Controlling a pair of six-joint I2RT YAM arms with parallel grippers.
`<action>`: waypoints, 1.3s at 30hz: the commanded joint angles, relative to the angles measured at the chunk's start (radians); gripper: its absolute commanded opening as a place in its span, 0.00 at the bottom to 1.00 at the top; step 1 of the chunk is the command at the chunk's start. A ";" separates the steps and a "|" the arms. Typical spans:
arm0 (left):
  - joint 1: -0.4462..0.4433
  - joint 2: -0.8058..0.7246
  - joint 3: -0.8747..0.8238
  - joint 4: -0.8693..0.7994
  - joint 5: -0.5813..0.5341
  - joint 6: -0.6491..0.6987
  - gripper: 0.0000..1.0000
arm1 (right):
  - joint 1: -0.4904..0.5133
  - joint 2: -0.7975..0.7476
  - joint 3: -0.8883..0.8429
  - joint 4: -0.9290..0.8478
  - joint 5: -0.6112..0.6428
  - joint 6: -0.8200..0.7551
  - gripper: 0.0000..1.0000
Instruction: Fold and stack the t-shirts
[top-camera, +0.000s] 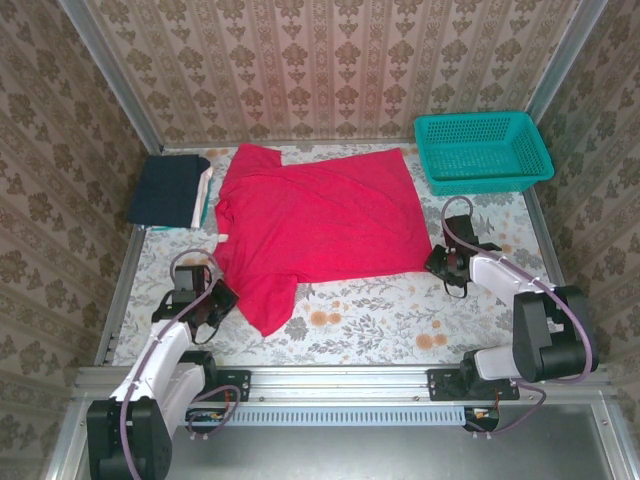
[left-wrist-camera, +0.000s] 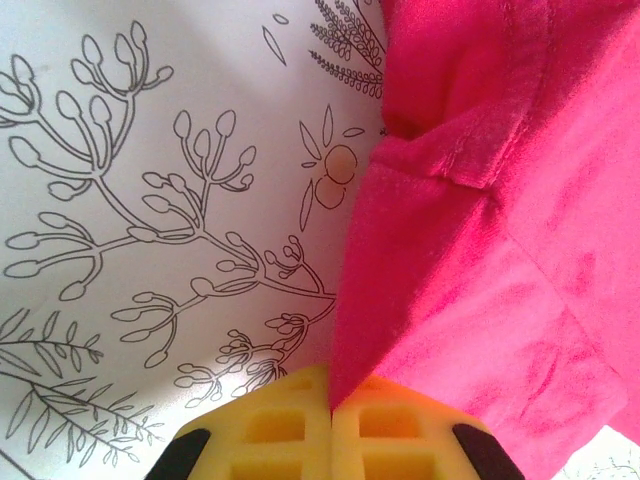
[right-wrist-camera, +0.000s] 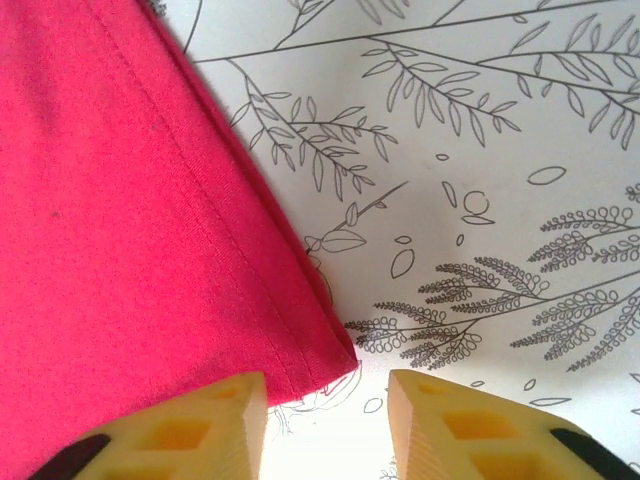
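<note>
A bright red t-shirt (top-camera: 315, 215) lies spread flat across the middle of the flowered table cover. My left gripper (top-camera: 205, 300) sits at its near left sleeve and is shut on a pinch of the red cloth (left-wrist-camera: 420, 290), which rises from between the yellow pads (left-wrist-camera: 275, 425). My right gripper (top-camera: 448, 265) rests by the shirt's near right hem corner (right-wrist-camera: 335, 365) with its jaws apart; that corner lies between the yellow fingertips (right-wrist-camera: 215, 420), not gripped. A stack of folded shirts (top-camera: 172, 190), dark navy on top with white and teal edges showing, sits at the far left.
A teal plastic mesh basket (top-camera: 482, 150) stands at the far right corner. Patterned walls close in the table on three sides. A metal rail (top-camera: 340, 380) runs along the near edge between the two arm bases.
</note>
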 joint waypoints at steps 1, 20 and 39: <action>0.012 0.013 0.032 -0.018 0.002 0.024 0.00 | -0.002 0.008 -0.003 -0.006 0.012 -0.008 0.46; 0.012 0.027 0.021 0.000 0.001 0.025 0.00 | -0.001 0.062 0.035 0.018 -0.052 -0.012 0.35; 0.013 0.029 0.004 0.017 0.007 0.022 0.00 | -0.004 0.139 0.066 0.064 -0.039 -0.003 0.24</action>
